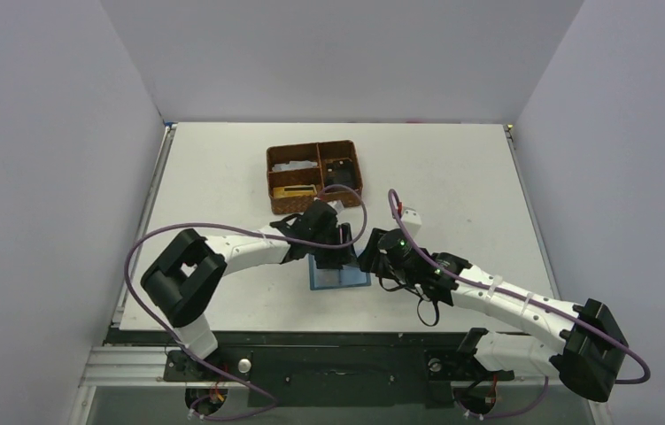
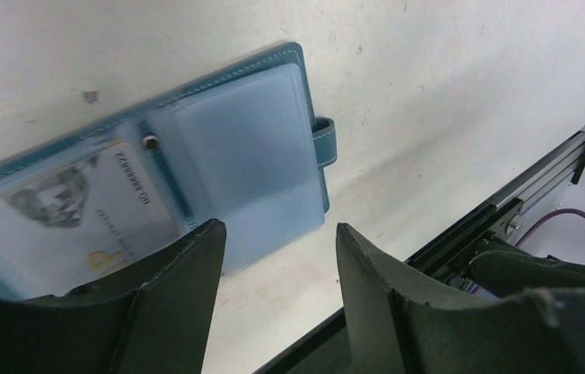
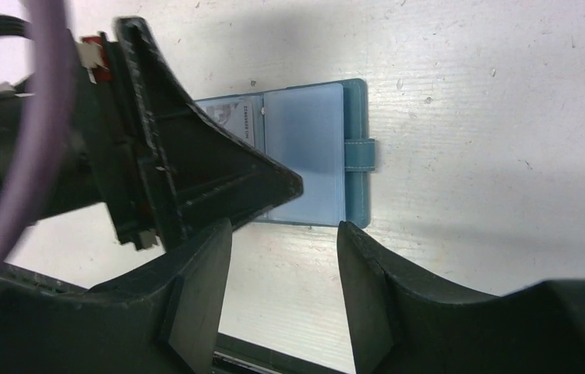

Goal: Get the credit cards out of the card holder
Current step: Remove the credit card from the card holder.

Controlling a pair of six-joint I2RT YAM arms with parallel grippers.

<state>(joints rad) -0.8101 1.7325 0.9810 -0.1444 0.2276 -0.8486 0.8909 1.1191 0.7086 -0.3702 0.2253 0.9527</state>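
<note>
Teal card holder [image 1: 339, 276] — left arm [image 1: 249, 251], right arm [image 1: 498, 297] low

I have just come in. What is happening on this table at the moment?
Two robot arms are working on an open blue card holder lying flat on the table. The left end effector and the right end effector are both close above it, open and holding nothing. A card sits in its clear pocket, so none appears taken out yet. A brown basket stands behind.
</note>
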